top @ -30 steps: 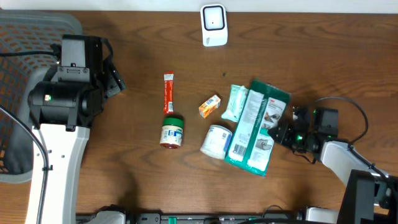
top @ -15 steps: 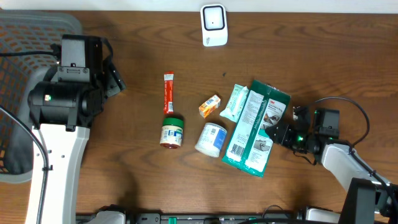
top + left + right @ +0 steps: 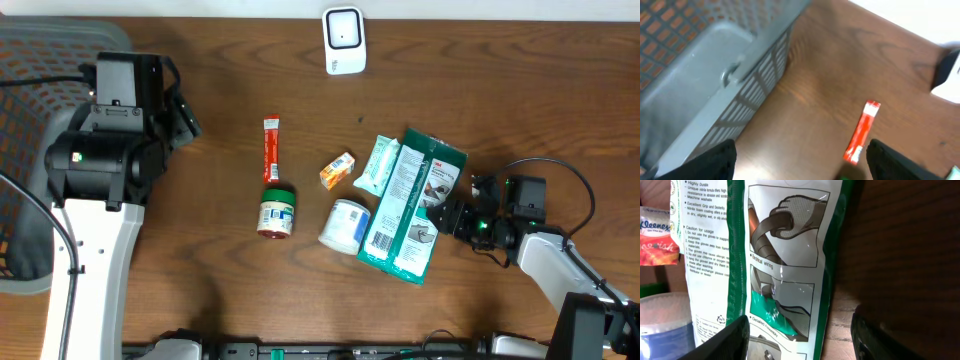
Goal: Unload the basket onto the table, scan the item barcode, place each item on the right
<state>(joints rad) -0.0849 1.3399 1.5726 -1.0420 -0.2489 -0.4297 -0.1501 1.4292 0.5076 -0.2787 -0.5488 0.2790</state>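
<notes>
table (image 3: 230, 80): smooth dark brown wood
glove pack (image 3: 412, 205): shiny, crinkly plastic
basket (image 3: 715, 55): dull grey plastic

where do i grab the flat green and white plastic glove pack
Pinch the flat green and white plastic glove pack by its right long edge, coming low from the right, where the open right claw faces it. It lies flat and thin on the wooden table, and a white round tub and pale green tissue packet crowd its left edge.
</notes>
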